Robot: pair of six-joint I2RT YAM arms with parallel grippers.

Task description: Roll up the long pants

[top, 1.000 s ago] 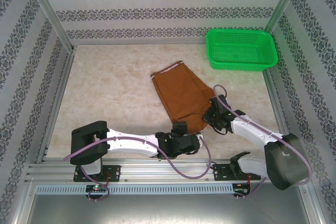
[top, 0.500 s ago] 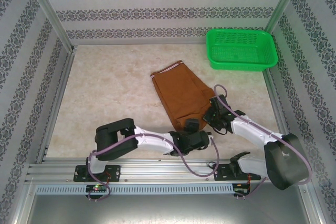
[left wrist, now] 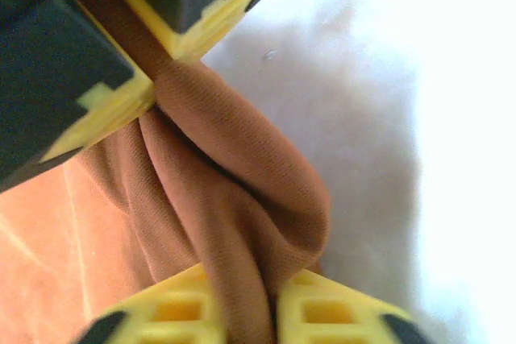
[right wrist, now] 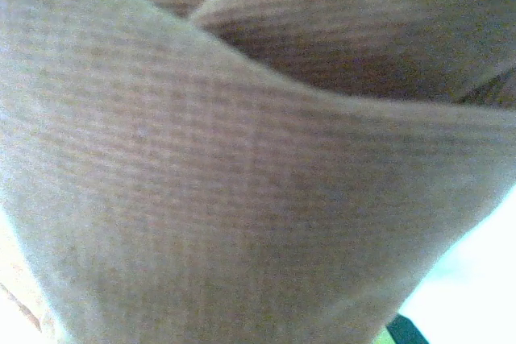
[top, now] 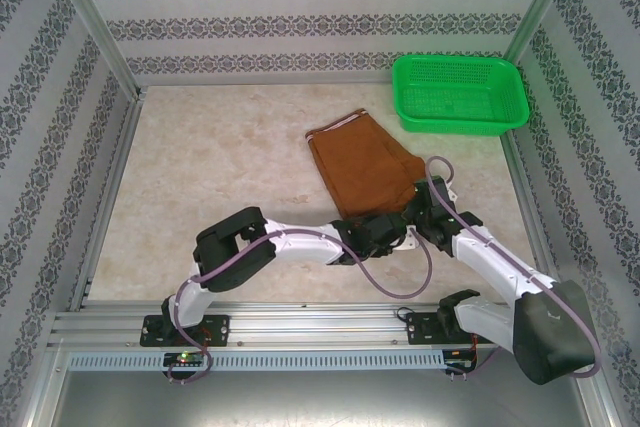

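Note:
The long pants (top: 365, 167) lie folded as a rust-brown slab right of the table's middle, waist end toward the far wall. My left gripper (top: 388, 234) is at their near edge. Its yellow fingertips (left wrist: 177, 312) are shut on a bunched fold of the cloth (left wrist: 242, 199). My right gripper (top: 420, 215) sits just right of it on the same edge. In the left wrist view the right gripper (left wrist: 153, 66) has its black-and-yellow jaws pinched on the cloth. Brown fabric (right wrist: 242, 183) covers the right wrist view and hides that gripper's fingers.
A green basket (top: 460, 95) stands at the far right corner, close to the pants' far end. Metal frame posts and patterned walls ring the pale tabletop (top: 210, 177). Both arms crowd the near right area.
My left arm has reached right to the pants' near edge and shut on the cloth. The pants have shifted slightly right and away, and the right gripper moved with them.

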